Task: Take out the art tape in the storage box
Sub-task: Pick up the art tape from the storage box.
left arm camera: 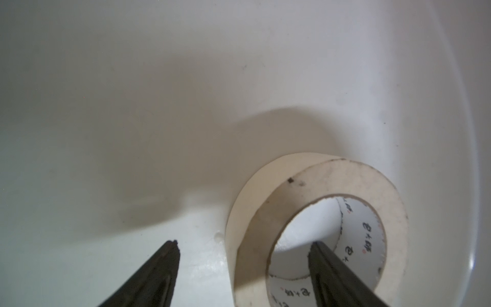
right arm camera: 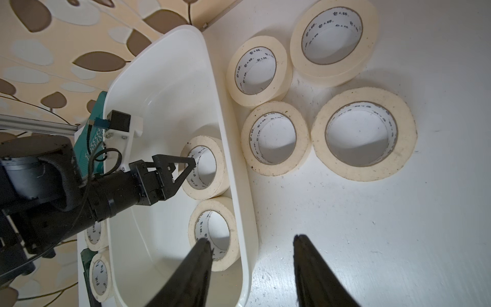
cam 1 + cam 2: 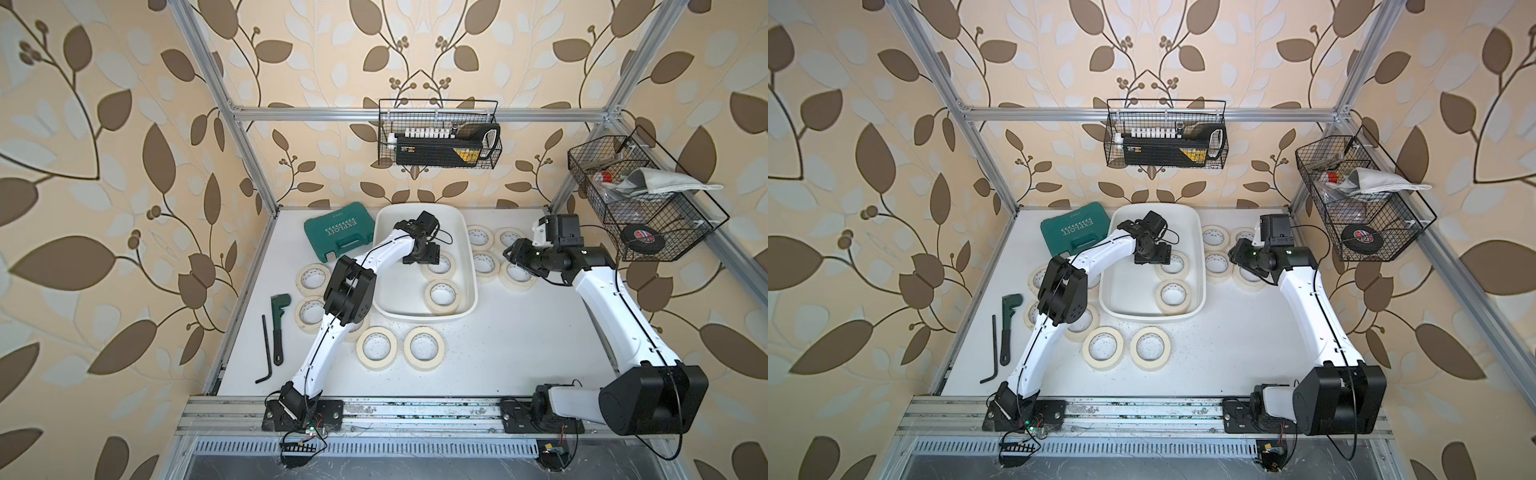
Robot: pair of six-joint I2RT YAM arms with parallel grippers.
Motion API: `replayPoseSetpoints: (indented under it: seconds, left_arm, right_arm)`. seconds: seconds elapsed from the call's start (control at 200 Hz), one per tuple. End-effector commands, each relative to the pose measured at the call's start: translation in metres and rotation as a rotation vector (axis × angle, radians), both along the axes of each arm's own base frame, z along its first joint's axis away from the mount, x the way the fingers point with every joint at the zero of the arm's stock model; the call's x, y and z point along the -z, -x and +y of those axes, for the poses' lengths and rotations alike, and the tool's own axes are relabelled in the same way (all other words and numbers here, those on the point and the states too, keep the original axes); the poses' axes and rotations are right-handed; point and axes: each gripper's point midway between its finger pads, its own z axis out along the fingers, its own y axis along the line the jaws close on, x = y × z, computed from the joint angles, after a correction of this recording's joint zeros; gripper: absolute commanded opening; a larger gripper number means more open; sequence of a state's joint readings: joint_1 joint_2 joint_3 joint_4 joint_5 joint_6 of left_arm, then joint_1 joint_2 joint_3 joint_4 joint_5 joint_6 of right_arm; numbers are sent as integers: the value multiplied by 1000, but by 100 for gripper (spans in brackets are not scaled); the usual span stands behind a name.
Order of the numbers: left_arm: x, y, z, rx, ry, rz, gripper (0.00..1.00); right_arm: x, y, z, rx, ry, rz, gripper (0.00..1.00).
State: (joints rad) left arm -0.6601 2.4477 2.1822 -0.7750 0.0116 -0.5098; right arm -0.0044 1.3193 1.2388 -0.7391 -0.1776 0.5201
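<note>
Left fingers [image 1: 329, 268] stand released, astride the wall of one art tape roll [image 1: 345, 178] lying flat in the storage box [image 1: 239, 66]; a second roll [image 3: 443, 311] lies near it. Right fingers [image 2: 196, 265]: released, empty. Hazard: shallow closure pinches only the rim, so the roll tilts and drops.

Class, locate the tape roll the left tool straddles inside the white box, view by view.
Top view: tape roll, farther of two in the storage box.
Top view: likewise.
Left wrist: left tool straddles its wall.
Right wrist: at that tool's tip.
Shared landmark: the box rim.
</note>
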Motion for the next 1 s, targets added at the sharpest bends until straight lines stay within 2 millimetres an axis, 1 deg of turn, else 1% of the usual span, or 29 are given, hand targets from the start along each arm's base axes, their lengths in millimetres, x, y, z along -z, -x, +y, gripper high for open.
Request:
replayPoseSetpoints:
  seconds: [0.0, 0.195, 0.25, 0.365, 0.44, 0.57, 0.64, 0.79, 0.995]
  left_arm:
    - [-4, -8, -1, -9, 25, -4, 71]
    - [0, -7, 1, -9, 18, 6, 55]
    - [1, -6, 3, -8, 13, 11, 49]
    - [-3, -4, 8, -6, 15, 15, 33]
    - [-10, -2, 14, -7, 12, 9, 28]
    - [-32, 2, 24, -1, -9, -21, 20]
    - [-49, 5, 30, 5, -23, -47, 16]
    - [-87, 13, 44, 27, -59, -96, 14]
    - [-131, 37, 45, 118, -131, -153, 9]
  right_arm:
    - [3, 5, 5, -12, -17, 14, 51]
    - [1, 5, 6, -13, -25, 10, 51]
    - [1, 5, 6, -11, -29, 9, 51]
    - [3, 4, 11, -21, -33, 16, 51]
    - [3, 3, 14, -27, -33, 18, 51]
    - [5, 2, 22, -43, -35, 27, 51]
    - [6, 0, 30, -59, -35, 33, 51]
    - [5, -2, 47, -93, -31, 39, 51]
    - [-1, -4, 75, -151, -31, 32, 52]
